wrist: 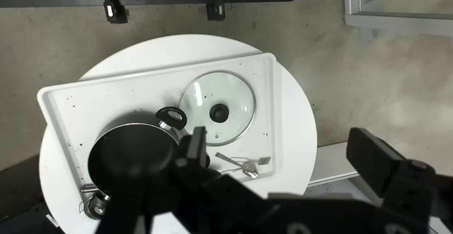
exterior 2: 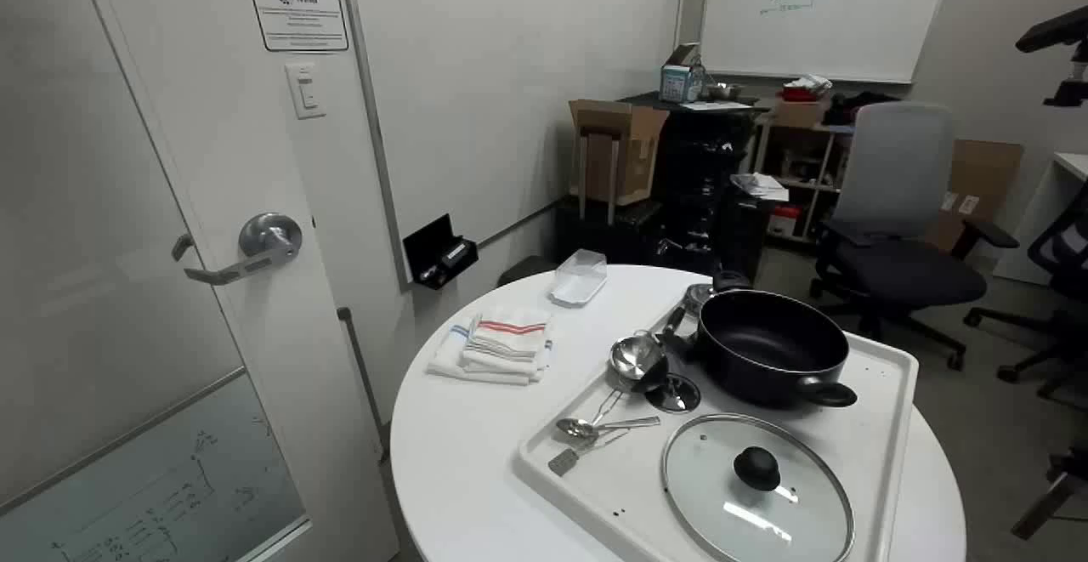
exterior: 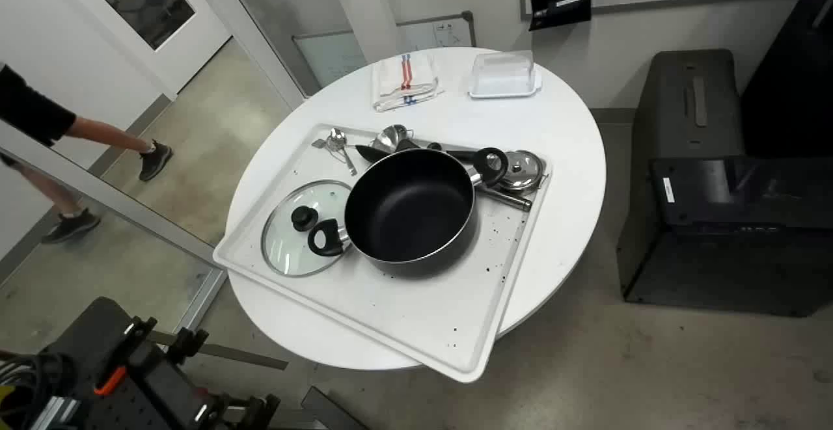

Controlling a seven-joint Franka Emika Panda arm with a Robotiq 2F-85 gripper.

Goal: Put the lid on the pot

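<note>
Table (exterior: 573, 189), round, white: shown in all three views.
Tray (exterior: 423, 313), white, rectangular, low-rimmed: laid on the table, with a corner projected past the edge.
Pot (exterior: 413, 207), black, two-handled: set upright on the tray, its dark interior exposed.
Lid (wrist: 217, 108), clear glass, metal-rimmed: laid flat on the tray just beside the pot, black knob (exterior 2: 756, 468) upward. A pot handle (exterior: 333, 236) is seen across the lid in an exterior view; whether the two are touching cannot quite be told.
Folded cloth (exterior 2: 497, 345), white, striped red and blue: placed on the table, apart from the tray.
Gripper (wrist: 278, 138): seen in the wrist view, its jaws spread well apart.
Plastic box (exterior: 502, 75), clear-topped: placed near the folded cloth.
Slotted spoon (wrist: 250, 168) and spatula (wrist: 264, 160), metal: laid close together on the tray, near the lid.
</note>
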